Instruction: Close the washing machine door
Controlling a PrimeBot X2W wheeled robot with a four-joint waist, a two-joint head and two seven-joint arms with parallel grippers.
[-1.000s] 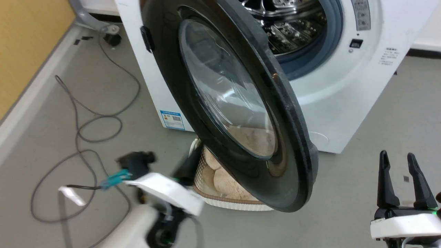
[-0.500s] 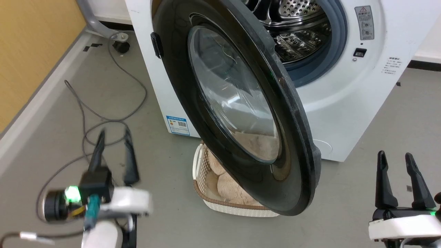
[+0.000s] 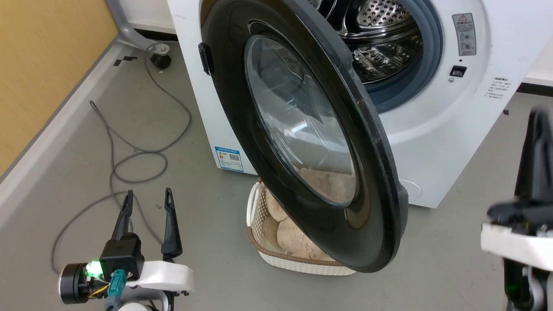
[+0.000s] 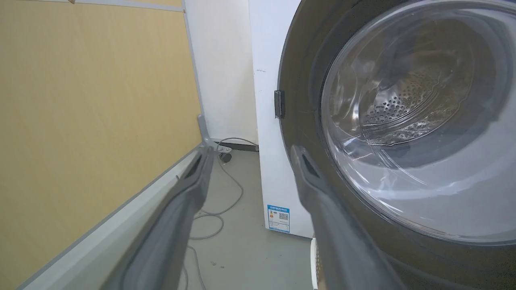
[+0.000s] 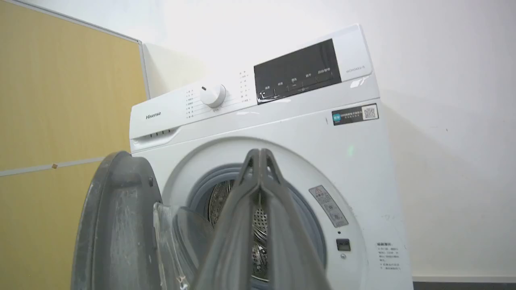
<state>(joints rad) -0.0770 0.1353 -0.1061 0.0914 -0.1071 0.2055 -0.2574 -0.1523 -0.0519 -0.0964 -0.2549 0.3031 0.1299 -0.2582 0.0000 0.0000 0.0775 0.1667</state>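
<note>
1. Left gripper [image 3: 147, 194], near left: fingers apart, holding nothing.
2. Door [image 3: 302, 142], centre: stood wide open, hinged at its far left, free edge swung near, above a basket [image 3: 298, 264].
3. Washer [image 3: 453, 129], far right: drum exposed.
4. Right gripper [image 5: 260, 155], near right: fingers together, empty.
5. Judged best: press the door's black rim by the free edge, off the glass, and sweep it far-right till latched.

One washer [image 3: 436, 142], one door [image 3: 302, 125], one basket [image 3: 298, 264]
</note>
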